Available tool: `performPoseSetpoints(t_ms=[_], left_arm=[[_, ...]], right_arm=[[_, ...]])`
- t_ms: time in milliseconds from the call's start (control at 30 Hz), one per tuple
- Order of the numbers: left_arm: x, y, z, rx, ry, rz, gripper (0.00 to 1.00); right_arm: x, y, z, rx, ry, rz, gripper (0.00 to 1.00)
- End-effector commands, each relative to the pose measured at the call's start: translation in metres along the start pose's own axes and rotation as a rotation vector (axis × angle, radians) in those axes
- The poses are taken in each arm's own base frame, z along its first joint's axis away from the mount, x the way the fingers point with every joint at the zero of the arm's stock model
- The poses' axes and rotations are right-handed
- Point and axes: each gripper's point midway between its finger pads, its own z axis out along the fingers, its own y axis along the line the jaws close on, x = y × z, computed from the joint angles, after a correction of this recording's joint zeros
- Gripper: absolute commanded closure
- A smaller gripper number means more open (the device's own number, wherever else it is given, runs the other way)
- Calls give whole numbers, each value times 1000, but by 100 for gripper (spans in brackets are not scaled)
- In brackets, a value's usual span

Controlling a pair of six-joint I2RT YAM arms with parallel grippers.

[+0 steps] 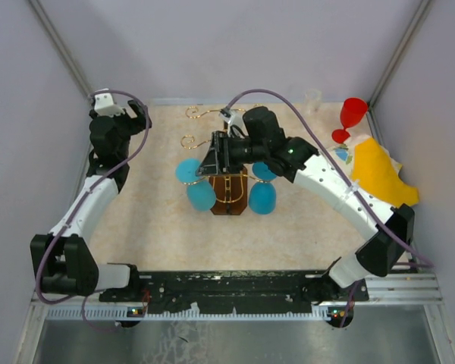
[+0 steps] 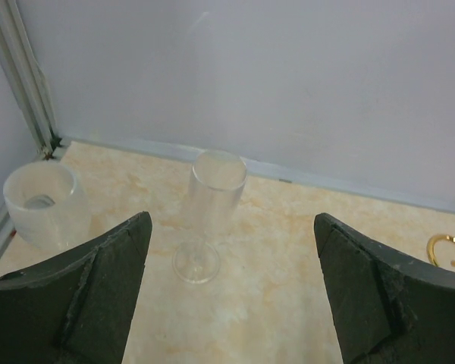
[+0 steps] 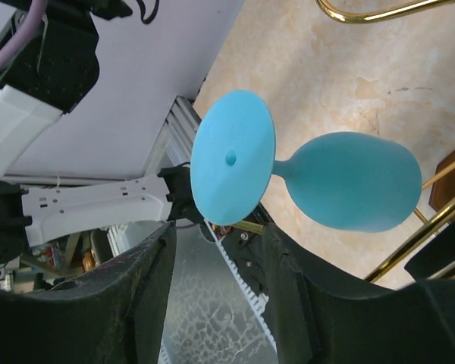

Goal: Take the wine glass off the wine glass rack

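The table (image 1: 159, 227) is a pale marbled slab. The right arm (image 1: 341, 189) extends across it to the rack (image 1: 229, 199), which stands mid-table on a brown base with gold wire arms. The left arm (image 1: 91, 201) points to the far left corner, well apart from the rack. A yellow cloth (image 1: 383, 174) lies at the right edge, with a red glass (image 1: 353, 114) just behind it.

2 blue glasses hang upside down on the rack. The left glass (image 3: 349, 189) is on the rack's left side and the right glass (image 1: 262, 196) on its right.

The right claw (image 3: 218, 236) is about half open and grips nothing. The left glass's foot sits just above the gap between its fingers (image 3: 98, 303); whether they touch I cannot tell.

The left claw (image 2: 231, 224) is wide open and empty. It faces an upright clear flute (image 2: 208, 216), with a frosted cup (image 2: 42, 205) beside it.
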Motion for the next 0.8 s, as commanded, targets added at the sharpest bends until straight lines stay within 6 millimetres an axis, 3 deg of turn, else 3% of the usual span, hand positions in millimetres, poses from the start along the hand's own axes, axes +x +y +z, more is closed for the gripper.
performPoseSetpoints(t_ms=[0,167,367,533,767], left_arm=[[7,-2,-16,25,37,-34,7],[4,-2,-21,28,40,-20,6],[2,-3,-25,35,51,-17,6],[7,-3,-28,39,67,-21,6],[7,-5,-29,44,76,-24,6]], right_arm=[[-20,15,6,-47,-60,-24,51],[-21,10,14,-33,-46,-18,55],[-26,15,15,-53,-60,-19,85],[-31,25,8,-76,-81,-21,100],[-34,32,8,-108,-92,-4,100]])
